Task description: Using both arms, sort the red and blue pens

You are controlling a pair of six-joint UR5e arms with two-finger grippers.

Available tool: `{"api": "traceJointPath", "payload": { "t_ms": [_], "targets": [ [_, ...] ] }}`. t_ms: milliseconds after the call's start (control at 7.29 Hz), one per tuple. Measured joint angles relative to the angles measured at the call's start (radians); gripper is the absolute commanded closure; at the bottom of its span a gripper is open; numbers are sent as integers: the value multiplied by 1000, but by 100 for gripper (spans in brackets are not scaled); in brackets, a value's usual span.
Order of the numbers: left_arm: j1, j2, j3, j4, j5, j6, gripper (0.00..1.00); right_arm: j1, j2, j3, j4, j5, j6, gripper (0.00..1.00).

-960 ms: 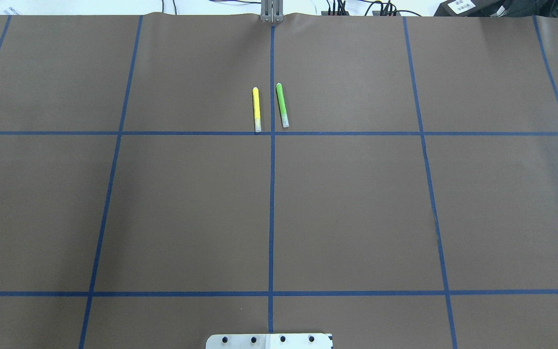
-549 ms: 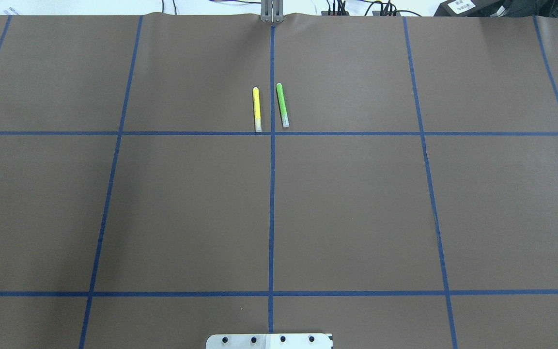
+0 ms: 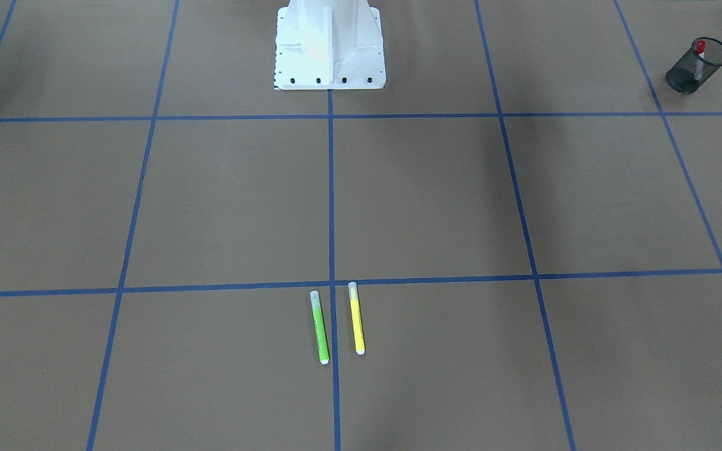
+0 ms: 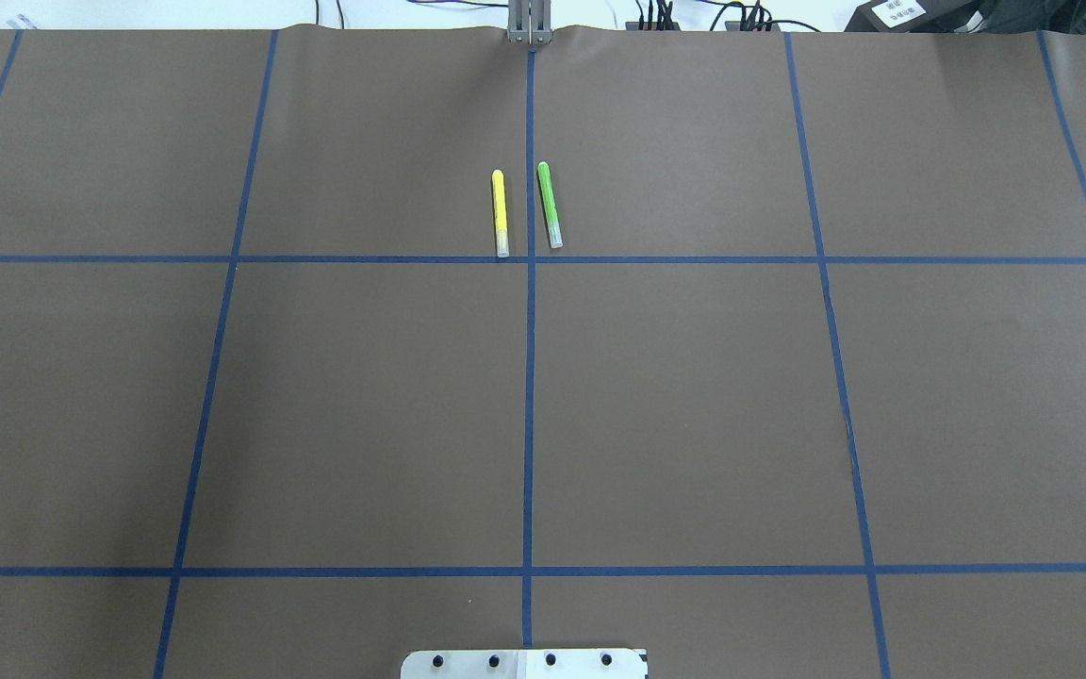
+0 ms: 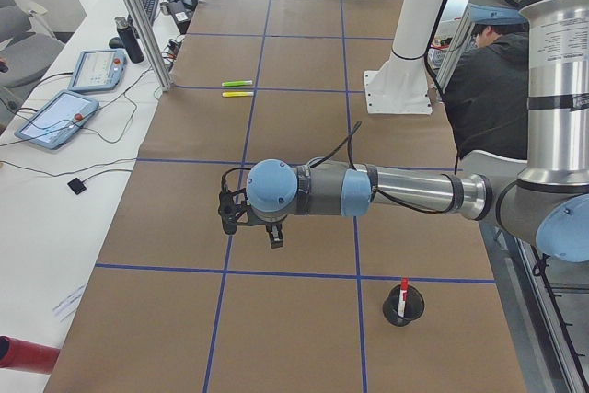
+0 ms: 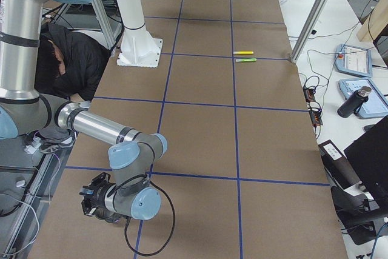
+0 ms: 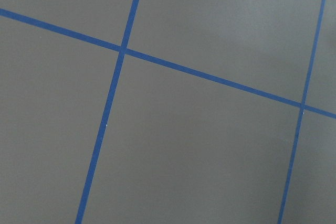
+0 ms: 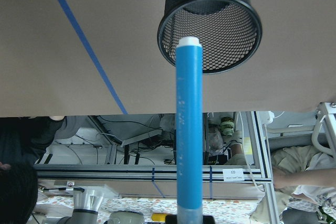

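The blue pen (image 8: 189, 129) fills the middle of the right wrist view, its white tip pointing at the mouth of a black mesh cup (image 8: 231, 51). My right gripper (image 8: 190, 219) is shut on the pen's lower end, and its fingers barely show. The red pen (image 3: 701, 47) stands in a second black mesh cup (image 3: 694, 69) on my left side, also seen as the red pen (image 5: 403, 286) in its cup (image 5: 403, 310). My left gripper (image 5: 250, 220) hangs above the table, apart from that cup. It is open.
A yellow marker (image 4: 500, 213) and a green marker (image 4: 550, 205) lie side by side at the table's far middle, either side of the centre tape line. The white robot base (image 3: 329, 44) stands at the near edge. A person (image 5: 483, 80) sits beside the base.
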Motion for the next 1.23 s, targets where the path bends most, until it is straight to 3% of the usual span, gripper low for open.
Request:
{"api": "traceJointPath", "payload": {
  "t_ms": [549,686,823,1234],
  "targets": [
    [16,-1,-1,-2,-2,-1,0,0,10,-99,23,43,3,100],
    [20,-2,-2,-3,-3,-2,0,0,11,-114,38,44,3,62],
    [23,-3,-3,-3,-4,-2,0,0,11,-122,45,44,3,1],
    [24,-7,-3,-2,-6,-2,0,0,13,-136,76,31,2,0]
  ]
}}
